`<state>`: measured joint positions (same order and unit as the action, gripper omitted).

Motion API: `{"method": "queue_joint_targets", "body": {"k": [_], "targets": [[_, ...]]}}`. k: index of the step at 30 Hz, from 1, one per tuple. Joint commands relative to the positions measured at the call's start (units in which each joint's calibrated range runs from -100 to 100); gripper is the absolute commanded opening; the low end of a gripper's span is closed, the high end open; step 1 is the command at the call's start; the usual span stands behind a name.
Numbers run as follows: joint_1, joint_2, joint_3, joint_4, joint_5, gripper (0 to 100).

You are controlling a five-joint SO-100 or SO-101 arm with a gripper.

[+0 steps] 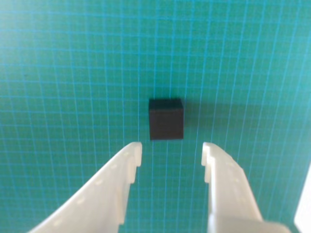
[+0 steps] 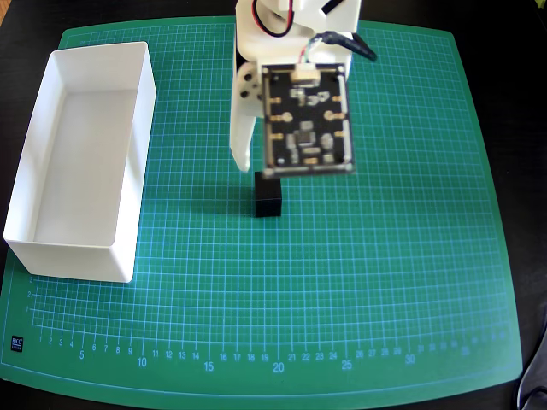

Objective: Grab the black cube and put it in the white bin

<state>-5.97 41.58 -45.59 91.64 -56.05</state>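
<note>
Small matte black cube [image 1: 166, 119]: resting on green gridded cutting mat [image 2: 385, 282], just beyond the white plastic jaws, spread wide, empty. Long white plastic bin [image 2: 128, 205]: mat's left side in overhead view, well apart.

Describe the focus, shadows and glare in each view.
Wrist view: soft overall, the white plastic fingers blurriest; the small matte black cube throws a faint shadow to its right. Overhead view: the green gridded cutting mat is sharp, the black circuit board is blurred, the white rectangular plastic bin bright but not blown out.
</note>
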Motion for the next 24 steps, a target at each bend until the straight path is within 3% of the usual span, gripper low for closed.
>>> {"method": "queue_joint_targets", "body": {"k": [1,9,24], "targets": [[0.36,1.9,-7.68,3.41,-1.24,17],[0.28,3.94,-11.56,4.35,-3.66,26],[-2.82,8.55,-12.28,3.41,-3.19,23]]}}
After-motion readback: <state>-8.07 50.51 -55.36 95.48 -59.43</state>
